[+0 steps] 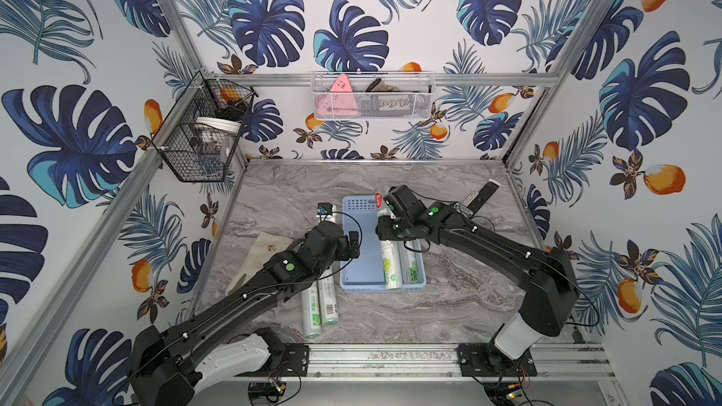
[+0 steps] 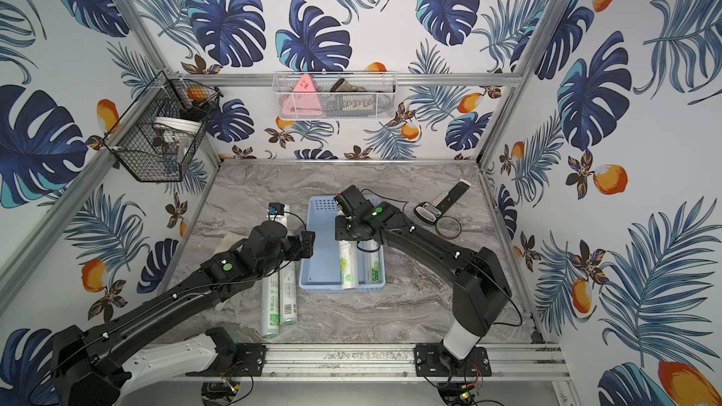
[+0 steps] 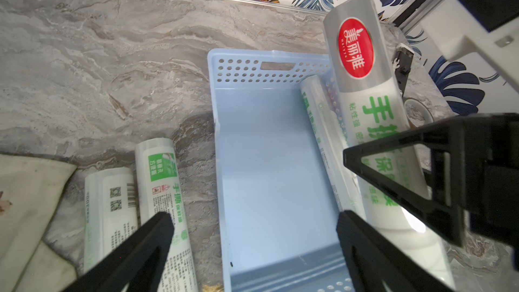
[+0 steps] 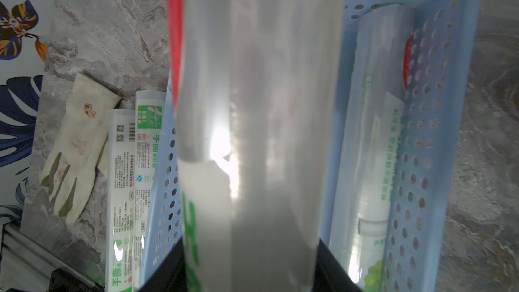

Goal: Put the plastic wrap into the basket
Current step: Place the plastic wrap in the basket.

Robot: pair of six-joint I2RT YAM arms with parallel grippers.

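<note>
The light blue basket (image 1: 361, 244) sits mid-table. My right gripper (image 4: 250, 248) is shut on a roll of plastic wrap (image 1: 392, 267) over the basket's right half. The roll's red-labelled end (image 3: 355, 47) rises above the far wall. Beside it, a roll marked "300" (image 1: 415, 271) lies inside along the right wall. Two more rolls (image 1: 311, 310) (image 1: 329, 302) lie side by side on the table left of the basket, partly under my left arm. My left gripper (image 3: 254, 217) hangs open above the basket's left wall, holding nothing.
A stained cloth glove (image 1: 269, 248) lies left of the rolls. A black remote-like item (image 1: 482, 197), a small black device (image 2: 428, 212) and a ring (image 2: 448, 228) lie back right. A black wire basket (image 1: 203, 126) and a white mesh basket (image 1: 371, 97) hang on the walls.
</note>
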